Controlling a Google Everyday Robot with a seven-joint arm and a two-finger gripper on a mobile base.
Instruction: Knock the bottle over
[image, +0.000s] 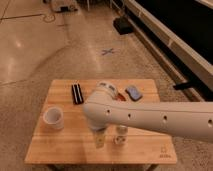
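Note:
The small pale bottle (121, 135) stands upright near the front middle of the wooden table (60, 150). My gripper (100, 140) hangs below the big white arm (150, 117), which reaches in from the right. It is well above the table, just left of the bottle. The arm hides the bottle's top.
A white cup (53, 118) stands at the table's left. A black bar-shaped object (76, 93) lies at the back left. A blue object (133, 92) and a small red item (120, 98) lie at the back right. The floor lies all around the table.

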